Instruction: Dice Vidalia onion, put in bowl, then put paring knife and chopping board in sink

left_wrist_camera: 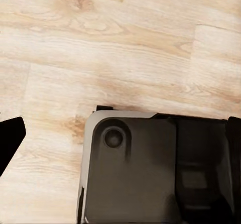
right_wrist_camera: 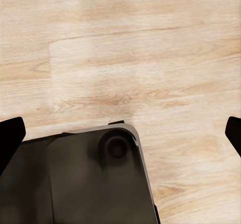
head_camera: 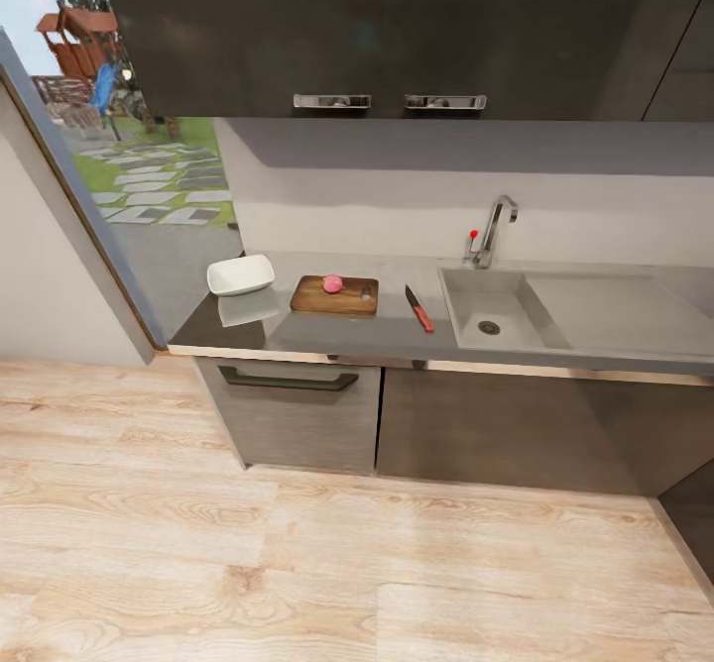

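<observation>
The pinkish Vidalia onion [head_camera: 333, 283] sits on the brown chopping board [head_camera: 347, 299], which lies on the grey countertop [head_camera: 327, 333]. To the board's right lies the paring knife [head_camera: 419, 308], red handle toward me, between the board and the sink [head_camera: 474, 292]. The sink basin holds nothing. Left of the board stands the white bowl [head_camera: 241, 275]. In the wrist views, my left gripper [left_wrist_camera: 122, 136] and right gripper [right_wrist_camera: 120, 133] hang open over the wooden floor, holding nothing, far from the counter.
A chrome tap [head_camera: 496, 226] with a red knob stands behind the sink, with the drainboard [head_camera: 615, 310] to its right. Dark cabinets sit above and below the counter. A glass wall [head_camera: 119, 186] stands at the left. My dark base [left_wrist_camera: 150, 174] rests on the wood floor [head_camera: 297, 563].
</observation>
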Motion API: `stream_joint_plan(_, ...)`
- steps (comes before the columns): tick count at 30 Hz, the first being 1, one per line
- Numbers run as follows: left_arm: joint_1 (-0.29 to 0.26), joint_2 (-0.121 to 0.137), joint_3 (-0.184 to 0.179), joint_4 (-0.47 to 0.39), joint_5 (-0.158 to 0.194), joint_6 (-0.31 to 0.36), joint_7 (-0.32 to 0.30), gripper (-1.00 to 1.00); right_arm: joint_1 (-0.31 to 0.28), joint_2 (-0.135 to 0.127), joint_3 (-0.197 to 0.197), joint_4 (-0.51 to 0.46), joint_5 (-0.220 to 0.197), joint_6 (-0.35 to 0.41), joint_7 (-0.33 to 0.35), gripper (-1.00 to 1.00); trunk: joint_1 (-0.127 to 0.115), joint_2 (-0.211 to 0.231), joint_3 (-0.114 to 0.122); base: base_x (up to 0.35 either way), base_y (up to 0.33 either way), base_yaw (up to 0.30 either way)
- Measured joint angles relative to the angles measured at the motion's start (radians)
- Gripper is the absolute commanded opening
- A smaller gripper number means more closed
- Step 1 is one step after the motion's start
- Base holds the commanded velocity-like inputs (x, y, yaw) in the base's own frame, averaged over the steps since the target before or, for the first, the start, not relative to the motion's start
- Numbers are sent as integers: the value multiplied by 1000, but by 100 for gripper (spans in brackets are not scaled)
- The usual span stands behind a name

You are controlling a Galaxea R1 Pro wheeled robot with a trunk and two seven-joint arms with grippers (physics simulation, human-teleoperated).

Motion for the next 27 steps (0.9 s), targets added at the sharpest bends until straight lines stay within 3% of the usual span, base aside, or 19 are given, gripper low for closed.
stream_joint_plan(14,0,-3,2,94,0,0,-1,100,1,0,0,0,0,0,0,100,0,0,0,0,0,0)
stream_joint_plan(27,0,-8,1,130,0,0,-1,100,0,4,1,0,-1,0,2,100,0,0,0,0,0,0)
